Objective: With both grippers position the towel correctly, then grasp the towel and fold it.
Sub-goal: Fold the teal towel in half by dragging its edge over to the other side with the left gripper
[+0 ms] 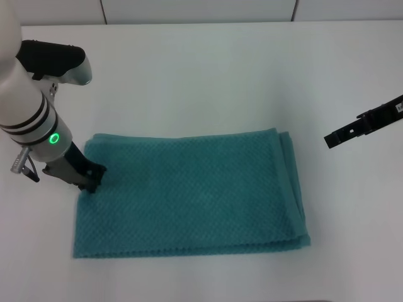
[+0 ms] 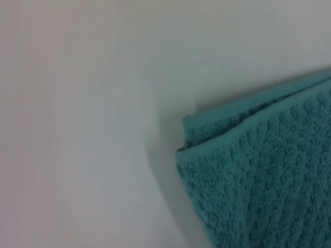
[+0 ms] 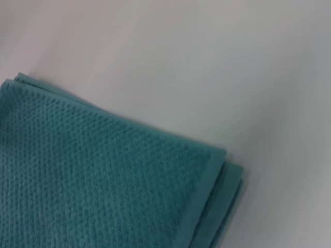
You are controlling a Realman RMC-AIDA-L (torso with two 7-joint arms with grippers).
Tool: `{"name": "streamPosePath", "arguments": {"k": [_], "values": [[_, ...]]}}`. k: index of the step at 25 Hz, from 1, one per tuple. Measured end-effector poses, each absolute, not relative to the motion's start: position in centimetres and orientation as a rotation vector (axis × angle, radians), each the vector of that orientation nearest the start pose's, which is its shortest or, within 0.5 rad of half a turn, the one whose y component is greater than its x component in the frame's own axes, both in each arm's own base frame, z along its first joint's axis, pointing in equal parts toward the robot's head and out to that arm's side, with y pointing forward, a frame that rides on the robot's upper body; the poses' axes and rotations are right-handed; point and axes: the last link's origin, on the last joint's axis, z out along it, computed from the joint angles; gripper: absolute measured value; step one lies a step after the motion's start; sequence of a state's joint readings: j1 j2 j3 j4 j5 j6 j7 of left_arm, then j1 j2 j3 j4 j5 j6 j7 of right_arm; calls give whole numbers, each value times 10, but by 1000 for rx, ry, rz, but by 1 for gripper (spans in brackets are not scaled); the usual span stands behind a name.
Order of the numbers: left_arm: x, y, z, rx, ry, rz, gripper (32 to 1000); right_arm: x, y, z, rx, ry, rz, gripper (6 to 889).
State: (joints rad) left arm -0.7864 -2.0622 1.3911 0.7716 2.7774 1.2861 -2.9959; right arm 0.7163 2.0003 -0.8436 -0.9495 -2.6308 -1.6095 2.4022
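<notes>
Left claw at the towel's left edge, right claw out over bare table.

From the head camera, the teal towel (image 1: pixel 189 195) lies flat and layered on the white table (image 1: pixel 208 75), with bare surface on every side. The left claw (image 1: pixel 91 179) sits at the towel's far left corner, touching the edge; whether it is clenched on the cloth cannot be told. The right claw (image 1: pixel 349 132) hangs well to the right of the towel, cut off by the frame edge, its grip unreadable. The left wrist camera shows one layered corner of the towel (image 2: pixel 258 175) against the table (image 2: pixel 77 129), blurred, with no fingers seen. The right wrist camera shows another stacked corner (image 3: pixel 103 175) with hemmed edges and open table (image 3: pixel 232 62) beyond.
</notes>
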Motion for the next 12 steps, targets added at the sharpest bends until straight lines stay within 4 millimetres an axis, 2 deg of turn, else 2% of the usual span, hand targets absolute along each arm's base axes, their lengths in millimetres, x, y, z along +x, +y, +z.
{"name": "streamPosePath", "arguments": {"k": [12], "values": [[-263, 383, -19, -2024, -1417, 739, 80, 258, 376, 50, -2453, 1434, -264, 857]]}}
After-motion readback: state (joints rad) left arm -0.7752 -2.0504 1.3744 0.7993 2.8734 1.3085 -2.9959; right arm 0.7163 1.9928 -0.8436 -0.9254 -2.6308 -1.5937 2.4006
